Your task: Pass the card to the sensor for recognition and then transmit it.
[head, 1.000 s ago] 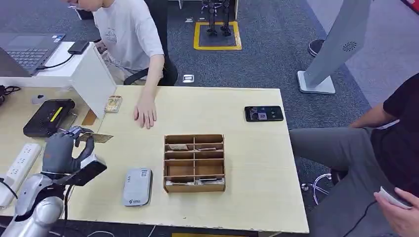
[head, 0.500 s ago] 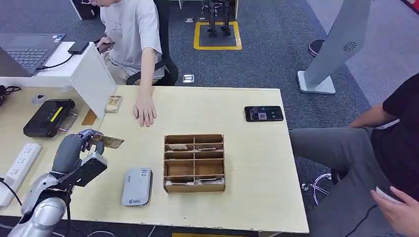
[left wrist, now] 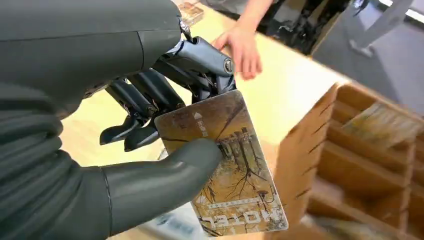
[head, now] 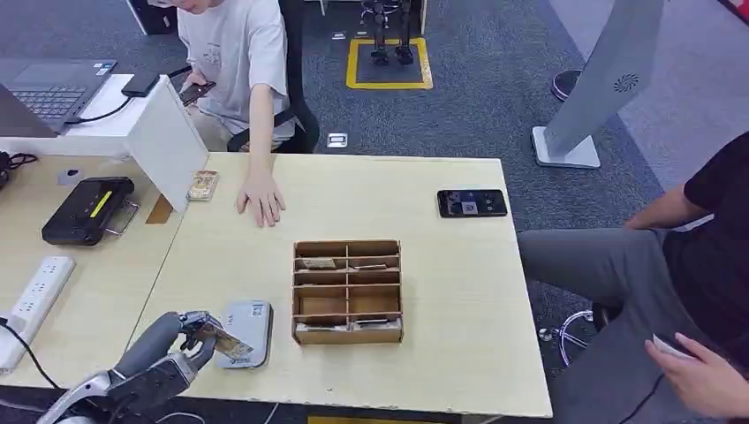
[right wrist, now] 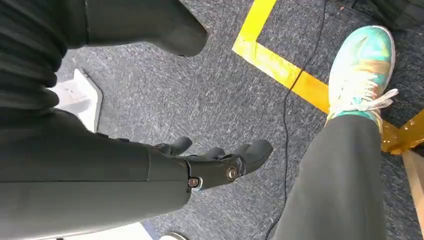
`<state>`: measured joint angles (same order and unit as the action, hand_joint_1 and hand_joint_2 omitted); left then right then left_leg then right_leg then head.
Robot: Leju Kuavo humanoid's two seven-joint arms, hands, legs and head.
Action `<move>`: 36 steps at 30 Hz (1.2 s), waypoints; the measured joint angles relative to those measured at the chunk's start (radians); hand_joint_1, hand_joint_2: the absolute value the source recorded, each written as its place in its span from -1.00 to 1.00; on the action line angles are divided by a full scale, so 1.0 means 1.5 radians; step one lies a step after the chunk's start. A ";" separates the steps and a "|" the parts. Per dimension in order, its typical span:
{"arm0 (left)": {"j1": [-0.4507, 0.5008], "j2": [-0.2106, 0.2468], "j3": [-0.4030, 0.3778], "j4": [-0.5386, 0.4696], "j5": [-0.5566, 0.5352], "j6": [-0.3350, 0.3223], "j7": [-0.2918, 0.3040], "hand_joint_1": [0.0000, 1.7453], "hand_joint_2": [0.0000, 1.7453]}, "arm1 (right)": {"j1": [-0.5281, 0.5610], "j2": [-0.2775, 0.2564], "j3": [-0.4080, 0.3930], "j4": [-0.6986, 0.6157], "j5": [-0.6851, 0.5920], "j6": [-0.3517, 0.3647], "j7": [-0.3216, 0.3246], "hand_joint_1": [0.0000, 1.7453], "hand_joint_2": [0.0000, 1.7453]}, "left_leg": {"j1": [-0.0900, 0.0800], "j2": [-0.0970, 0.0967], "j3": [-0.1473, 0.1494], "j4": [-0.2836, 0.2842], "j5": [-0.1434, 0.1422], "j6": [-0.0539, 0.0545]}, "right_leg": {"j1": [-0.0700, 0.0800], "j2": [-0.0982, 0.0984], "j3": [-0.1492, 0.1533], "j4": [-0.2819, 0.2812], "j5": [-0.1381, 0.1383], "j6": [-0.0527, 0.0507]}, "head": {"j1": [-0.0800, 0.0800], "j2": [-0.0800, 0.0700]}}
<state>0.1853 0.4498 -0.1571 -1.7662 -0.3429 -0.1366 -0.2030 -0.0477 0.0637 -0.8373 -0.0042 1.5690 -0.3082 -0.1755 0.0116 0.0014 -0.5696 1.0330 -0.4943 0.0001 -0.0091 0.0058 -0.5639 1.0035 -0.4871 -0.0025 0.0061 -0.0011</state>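
Observation:
My left hand (head: pixel 168 353) pinches a brown patterned card (head: pixel 225 343) at the table's near left edge. The card hangs over the near part of the grey card sensor (head: pixel 251 323), which lies flat on the table. Up close, the thumb and dark fingers of the left hand (left wrist: pixel 125 150) clamp the card (left wrist: pixel 235 175), which bears a tree pattern and printed lettering. My right hand (right wrist: pixel 215 160) hangs beside my body above grey carpet, its fingers apart and holding nothing.
A cardboard compartment box (head: pixel 347 291) with a few cards stands right of the sensor. A person's hand (head: pixel 261 201) rests on the far side of the table. A phone (head: pixel 472 203), a black device (head: pixel 88 210) and a power strip (head: pixel 31 300) lie around. Another person (head: pixel 689 265) sits at the right.
My left hand has carried the card from the far left of the table down towards me and to the right, onto the sensor. The person's hand on the table stayed put.

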 joint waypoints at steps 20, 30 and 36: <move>0.010 -0.002 -0.098 0.034 -0.071 0.113 0.084 1.00 1.00 | 0.001 -0.003 0.012 0.000 0.000 -0.009 0.017 -1.00 1.00 | 0.000 0.000 0.000 0.000 0.000 0.000 | 0.000 -0.001 0.000 0.000 0.000 0.000 | 0.000 0.000; -0.001 -0.041 -0.091 0.038 -0.053 0.111 0.091 1.00 1.00 | 0.001 -0.002 0.012 0.000 0.000 -0.009 0.017 -1.00 1.00 | 0.000 0.000 0.000 0.000 0.000 0.000 | 0.000 -0.001 0.000 0.000 0.000 0.000 | 0.000 0.000; -0.001 -0.068 -0.064 0.039 -0.019 0.112 0.094 1.00 1.00 | 0.002 -0.002 0.012 0.000 0.001 -0.010 0.013 -1.00 1.00 | 0.000 0.000 0.000 0.000 0.000 0.000 | 0.000 -0.001 0.000 0.000 0.000 0.000 | 0.000 0.000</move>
<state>0.1834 0.3471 -0.2537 -1.7082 -0.3708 0.0317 -0.0626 -0.0451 0.0603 -0.8190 -0.0038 1.5702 -0.3227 -0.1553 0.0116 0.0009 -0.5695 1.0330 -0.4938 -0.0003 -0.0090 0.0048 -0.5634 1.0036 -0.4866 -0.0025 0.0065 -0.0011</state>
